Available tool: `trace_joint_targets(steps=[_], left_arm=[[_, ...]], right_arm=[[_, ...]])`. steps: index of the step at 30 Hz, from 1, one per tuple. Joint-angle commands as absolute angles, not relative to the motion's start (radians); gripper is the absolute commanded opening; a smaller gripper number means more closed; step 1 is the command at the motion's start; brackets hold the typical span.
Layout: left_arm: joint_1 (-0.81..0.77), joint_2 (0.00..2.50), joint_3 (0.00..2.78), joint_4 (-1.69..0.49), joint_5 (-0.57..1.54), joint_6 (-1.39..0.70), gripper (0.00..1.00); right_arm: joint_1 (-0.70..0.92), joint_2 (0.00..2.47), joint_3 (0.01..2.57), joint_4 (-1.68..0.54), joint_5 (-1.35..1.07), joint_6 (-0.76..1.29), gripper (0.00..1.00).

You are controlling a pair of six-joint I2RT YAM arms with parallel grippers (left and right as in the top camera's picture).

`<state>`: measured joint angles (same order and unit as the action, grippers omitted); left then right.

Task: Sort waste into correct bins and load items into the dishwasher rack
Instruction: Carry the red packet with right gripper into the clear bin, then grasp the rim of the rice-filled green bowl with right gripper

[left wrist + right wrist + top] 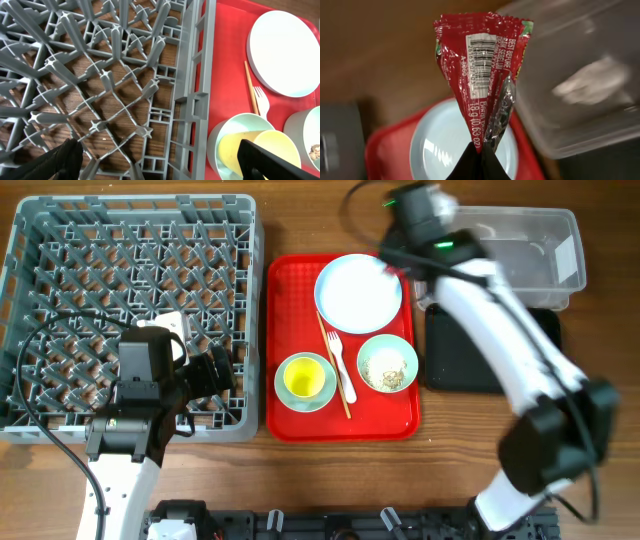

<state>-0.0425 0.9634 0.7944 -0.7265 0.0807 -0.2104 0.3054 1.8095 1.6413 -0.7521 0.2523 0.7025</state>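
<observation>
My right gripper (481,150) is shut on the small red snack wrapper (480,65) and holds it up above the right edge of the pale-blue plate (358,290), beside the clear tub (520,250). The black tray (490,350) lies in front of the tub. One blue-green bowl (305,380) holds the yellow cup (260,150); the other bowl (388,364) holds whitish crumbs. My left gripper (165,165) is open and empty over the right edge of the grey dishwasher rack (130,300), next to the cup's bowl. No tissue shows clearly.
The plate and both bowls sit on a red serving tray (290,280), with a white fork (340,365) and a wooden chopstick (333,365) between them. The right arm (500,340) reaches across the black tray. A pale blur (585,80) lies inside the tub.
</observation>
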Motion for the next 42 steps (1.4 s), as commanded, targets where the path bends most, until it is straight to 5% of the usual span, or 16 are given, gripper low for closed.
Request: trace_joint_targets(steps=[1, 2, 4, 5, 14, 19, 25, 31, 39, 42], left_arm=[[-0.035, 0.963, 0.816, -0.727, 0.097, -0.194, 1.00], [-0.035, 0.963, 0.816, -0.727, 0.097, -0.194, 1.00], [-0.035, 0.963, 0.816, -0.727, 0.097, -0.194, 1.00], [-0.035, 0.963, 0.816, -0.727, 0.097, -0.194, 1.00], [-0.035, 0.963, 0.816, -0.727, 0.097, -0.194, 1.00], [-0.035, 0.963, 0.816, -0.727, 0.096, -0.194, 1.00], [-0.035, 0.963, 0.816, -0.727, 0.097, -0.194, 1.00], [-0.035, 0.963, 0.816, -0.736, 0.097, -0.194, 1.00], [-0.035, 0.963, 0.816, -0.739, 0.097, -0.194, 1.00], [-0.035, 0.963, 0.816, -0.739, 0.097, -0.194, 1.00]], right_arm=[[0.189, 1.810, 1.642, -0.779, 0.286, 0.762, 0.13], [0.159, 1.816, 1.642, -0.778, 0.258, 0.758, 0.33], [0.119, 1.823, 1.642, -0.769, 0.218, 0.757, 0.93], [0.107, 1.822, 1.643, -0.767, 0.215, 0.747, 1.00], [0.070, 1.561, 1.642, -1.033, -0.002, 0.484, 0.99], [0.175, 1.456, 1.586, -1.211, -0.058, 0.441, 0.91], [0.447, 1.450, 1.346, -1.067, -0.057, 0.456, 0.89], [0.546, 1.572, 1.171, -0.840, -0.017, 0.607, 0.79], [0.587, 1.835, 1.167, -0.717, -0.017, 0.736, 0.52], [0.587, 1.875, 1.167, -0.712, -0.017, 0.736, 0.32]])
